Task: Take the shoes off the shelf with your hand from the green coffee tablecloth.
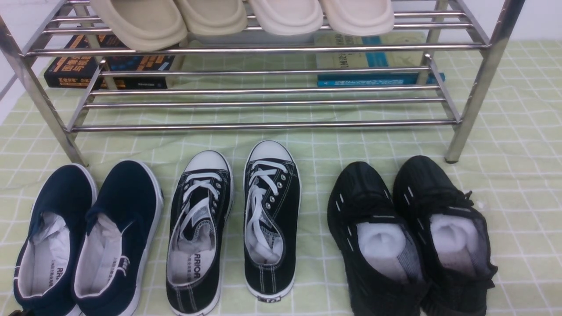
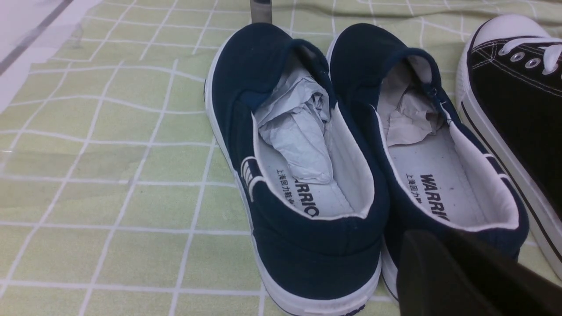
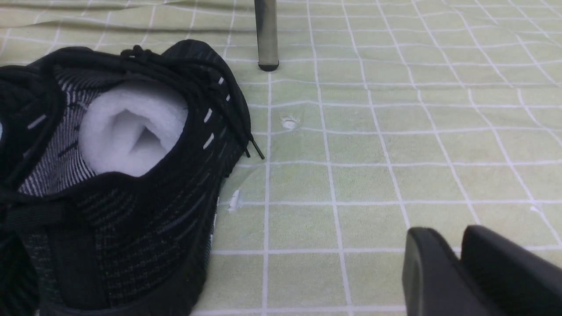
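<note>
The shoes, a pair of black canvas sneakers with white laces and toe caps, stand side by side on the green coffee tablecloth [image 1: 505, 131]: one [image 1: 199, 232] on the left, the other [image 1: 271, 219] on the right. They sit just in front of the shelf [image 1: 263, 48], toes toward it. Neither hand shows in the front view. My left gripper [image 2: 434, 263] hovers behind the heels of the navy slip-ons [image 2: 307, 175], and its dark fingers are nearly shut. One sneaker [image 2: 518, 87] is at that view's edge. My right gripper [image 3: 452, 239] is low over bare cloth, slightly open and empty.
Navy slip-ons [image 1: 88, 237] lie left of the sneakers and black mesh trainers [image 1: 412, 237] right of them. Beige slippers [image 1: 246, 17] rest on the shelf's upper rails. Books [image 1: 109, 66] [image 1: 373, 61] lie under the shelf. A shelf leg [image 3: 266, 35] stands beyond one trainer [image 3: 123, 175].
</note>
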### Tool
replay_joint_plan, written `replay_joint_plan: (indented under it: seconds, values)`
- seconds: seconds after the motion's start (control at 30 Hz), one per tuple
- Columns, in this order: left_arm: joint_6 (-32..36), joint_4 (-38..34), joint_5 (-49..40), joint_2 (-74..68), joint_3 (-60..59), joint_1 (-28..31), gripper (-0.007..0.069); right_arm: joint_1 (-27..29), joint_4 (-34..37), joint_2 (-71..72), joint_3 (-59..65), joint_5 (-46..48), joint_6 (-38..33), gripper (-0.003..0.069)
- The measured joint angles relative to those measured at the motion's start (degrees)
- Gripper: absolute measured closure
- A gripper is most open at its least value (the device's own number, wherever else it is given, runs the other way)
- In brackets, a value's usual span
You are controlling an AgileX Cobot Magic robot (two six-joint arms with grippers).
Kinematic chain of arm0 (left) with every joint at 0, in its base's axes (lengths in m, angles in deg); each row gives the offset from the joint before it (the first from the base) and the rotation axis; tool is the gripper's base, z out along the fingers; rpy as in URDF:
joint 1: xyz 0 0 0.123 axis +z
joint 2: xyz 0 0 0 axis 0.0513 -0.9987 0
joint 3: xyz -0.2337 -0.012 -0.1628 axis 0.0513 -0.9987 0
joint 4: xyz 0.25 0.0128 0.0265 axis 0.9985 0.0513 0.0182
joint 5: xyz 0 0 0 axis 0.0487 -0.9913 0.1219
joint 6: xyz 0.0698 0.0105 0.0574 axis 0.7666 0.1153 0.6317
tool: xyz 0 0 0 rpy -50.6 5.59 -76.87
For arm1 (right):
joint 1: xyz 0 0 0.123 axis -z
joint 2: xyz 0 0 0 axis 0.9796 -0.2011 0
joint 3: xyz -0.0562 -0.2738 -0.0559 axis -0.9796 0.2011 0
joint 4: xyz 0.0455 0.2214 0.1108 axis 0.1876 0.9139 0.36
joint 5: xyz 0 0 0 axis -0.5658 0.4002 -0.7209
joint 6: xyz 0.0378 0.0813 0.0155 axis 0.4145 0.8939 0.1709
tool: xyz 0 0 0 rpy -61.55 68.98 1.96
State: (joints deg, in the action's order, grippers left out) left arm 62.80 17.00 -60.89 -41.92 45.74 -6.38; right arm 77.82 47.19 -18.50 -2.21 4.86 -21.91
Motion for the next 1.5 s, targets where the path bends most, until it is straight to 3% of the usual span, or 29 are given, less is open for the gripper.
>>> replay_joint_plan:
  seconds: [1.5]
  values:
    - [0.0, 1.3, 0.1, 0.0, -0.1, 0.0, 0.0498, 0.0, 0.0, 0.0, 0.0, 0.0, 0.0, 0.0461]
